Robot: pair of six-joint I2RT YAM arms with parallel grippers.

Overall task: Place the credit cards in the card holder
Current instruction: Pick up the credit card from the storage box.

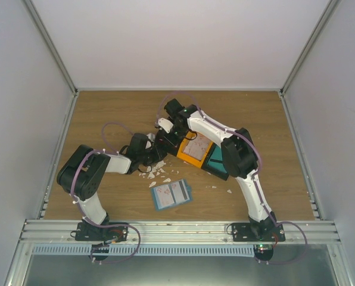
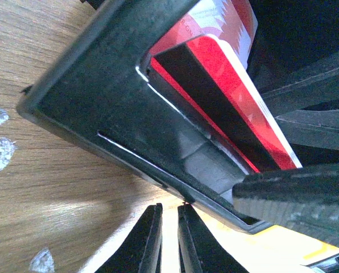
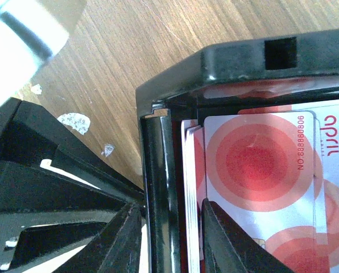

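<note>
The cards (image 3: 260, 165), glossy white plastic printed with red rings, lie stacked in a black moulded bin (image 3: 238, 57) just under the right gripper (image 3: 170, 224). Its jaws stand apart, one outside the bin's wall and one over the stack's edge. The left gripper (image 2: 169, 233) has its jaws nearly together at the bin's side edge; whether they pinch it I cannot tell. The card holder (image 1: 171, 194), flat and dusty blue, lies on the wood-grain table (image 1: 106, 113), nearer the bases than both grippers.
</note>
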